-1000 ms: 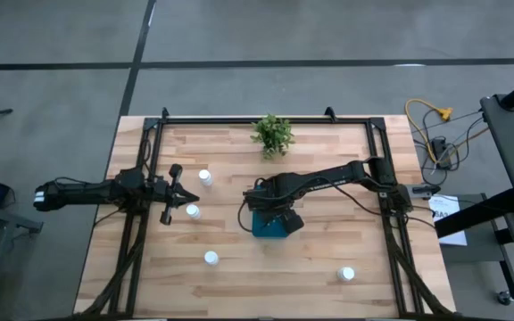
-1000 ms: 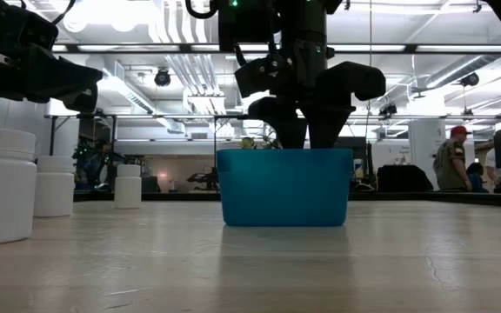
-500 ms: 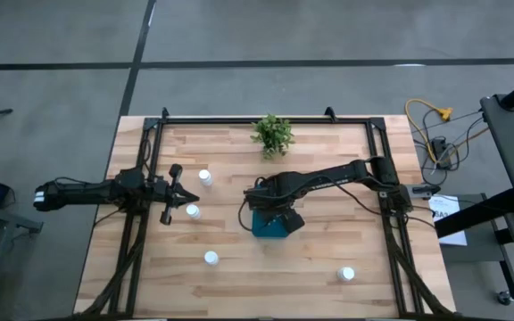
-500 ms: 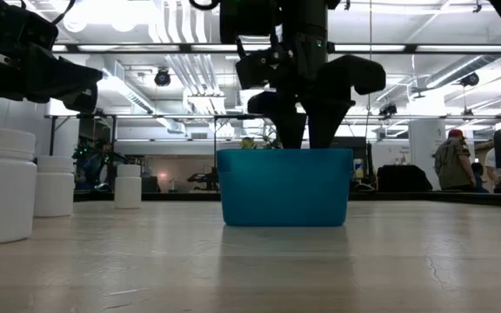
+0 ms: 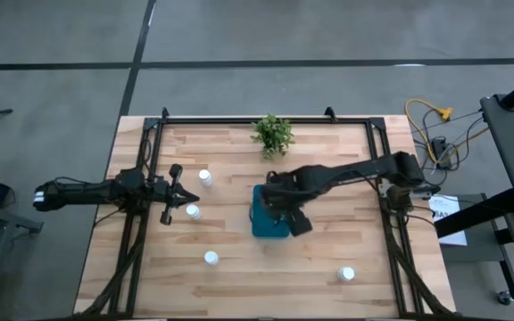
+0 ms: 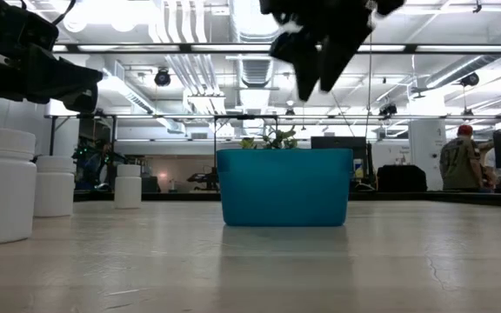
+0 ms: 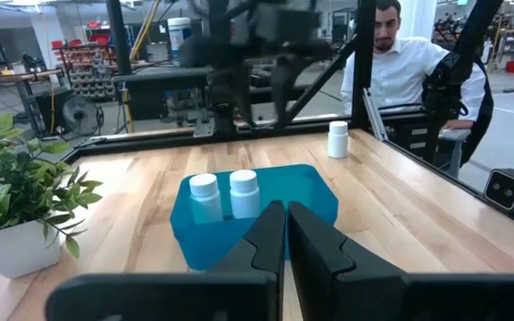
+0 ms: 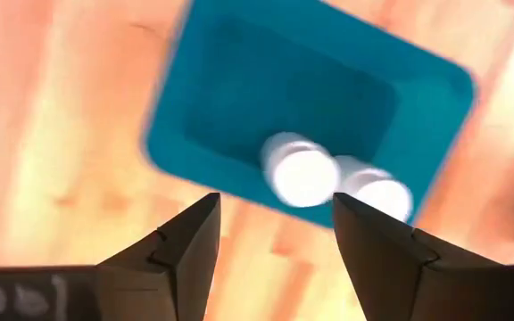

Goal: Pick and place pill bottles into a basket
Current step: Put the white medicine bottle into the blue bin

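Observation:
The teal basket stands mid-table on its base, with two white pill bottles upright inside it, also seen in the left wrist view. My right gripper hangs open and empty above the basket, pointing down, well above its rim. Several more pill bottles stand on the table: two at the left, one near the front, one at the front right. My left gripper waits shut at the left, level, beside the bottles there.
A small potted plant stands at the far edge behind the basket. A dark metal frame runs round the table. In the low view three bottles stand at the left. People show beyond the table.
My right gripper has risen straight out of the basket, from fingers down inside it to well above the rim, drifting slightly toward the table's right edge and rolling a little. Its fingers have stayed open. The basket and the bottles have kept still.

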### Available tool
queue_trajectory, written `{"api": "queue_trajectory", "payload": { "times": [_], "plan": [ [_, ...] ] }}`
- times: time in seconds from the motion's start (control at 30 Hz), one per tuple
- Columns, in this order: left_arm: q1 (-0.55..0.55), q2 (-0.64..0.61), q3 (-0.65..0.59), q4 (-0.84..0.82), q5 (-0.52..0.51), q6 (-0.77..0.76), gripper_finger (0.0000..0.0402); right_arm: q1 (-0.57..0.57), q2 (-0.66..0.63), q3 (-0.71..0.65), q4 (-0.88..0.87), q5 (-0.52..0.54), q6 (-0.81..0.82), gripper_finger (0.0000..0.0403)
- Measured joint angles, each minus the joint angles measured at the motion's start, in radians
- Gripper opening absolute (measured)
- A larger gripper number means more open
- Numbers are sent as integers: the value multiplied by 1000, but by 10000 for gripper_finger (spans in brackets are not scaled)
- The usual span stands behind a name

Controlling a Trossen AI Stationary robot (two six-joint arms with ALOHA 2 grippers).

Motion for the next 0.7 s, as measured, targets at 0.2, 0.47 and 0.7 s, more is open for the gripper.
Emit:
{"api": "queue_trajectory", "payload": {
  "times": [0.2,0.47,0.7],
  "plan": [
    [0,-1,0,-1,0,0,0,122,-42,-22,-44,-1,171,205],
    [0,0,0,0,0,0,0,293,-56,-44,-103,2,400,206],
    [0,6,0,3,0,0,0,436,-59,-67,-104,25,439,206]
  ]
}}
